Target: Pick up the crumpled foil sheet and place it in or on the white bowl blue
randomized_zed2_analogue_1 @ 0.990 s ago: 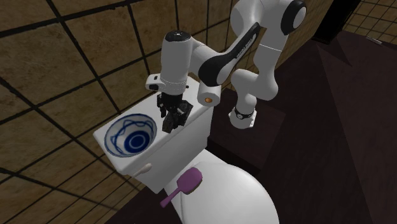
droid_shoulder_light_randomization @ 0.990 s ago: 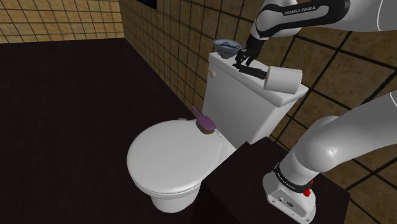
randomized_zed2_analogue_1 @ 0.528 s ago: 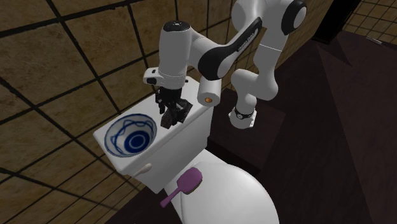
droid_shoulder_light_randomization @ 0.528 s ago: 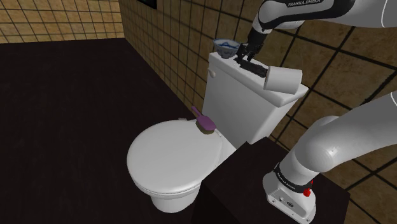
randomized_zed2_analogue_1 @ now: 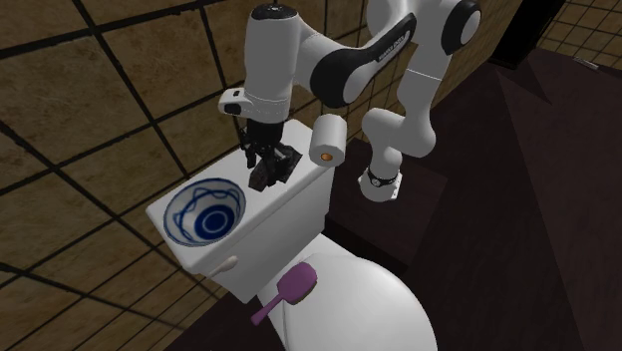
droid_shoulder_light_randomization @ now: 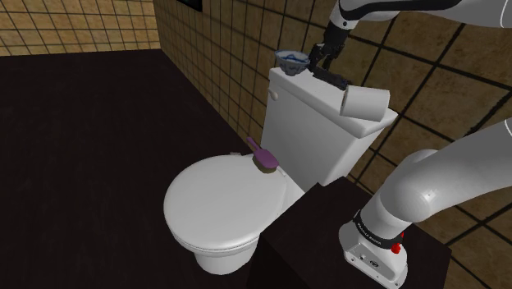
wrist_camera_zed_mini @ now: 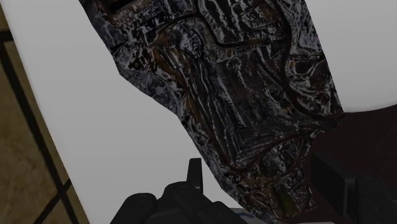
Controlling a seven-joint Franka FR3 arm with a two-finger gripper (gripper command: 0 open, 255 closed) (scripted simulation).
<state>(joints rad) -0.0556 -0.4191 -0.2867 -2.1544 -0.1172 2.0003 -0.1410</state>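
Wrist view: the dark, wrinkled crumpled foil sheet point(wrist_camera_zed_mini: 235, 95) sits between the black fingers.
End effector point(randomized_zed2_analogue_1: 262, 168): holding the foil between wide-apart fingers, pointing down.
Foil: hangs from the fingertips over the white tank lid point(randomized_zed2_analogue_1: 304, 177); I cannot tell whether it touches the lid.
Bowl point(randomized_zed2_analogue_1: 224, 199): white with blue pattern, on the lid, near the end effector.
Paper roll point(randomized_zed2_analogue_1: 327, 140): on the end effector's opposite side from the bowl.

Tiny lettering on the arm's dark band point(droid_shoulder_light_randomization: 371, 232) is unreadable.
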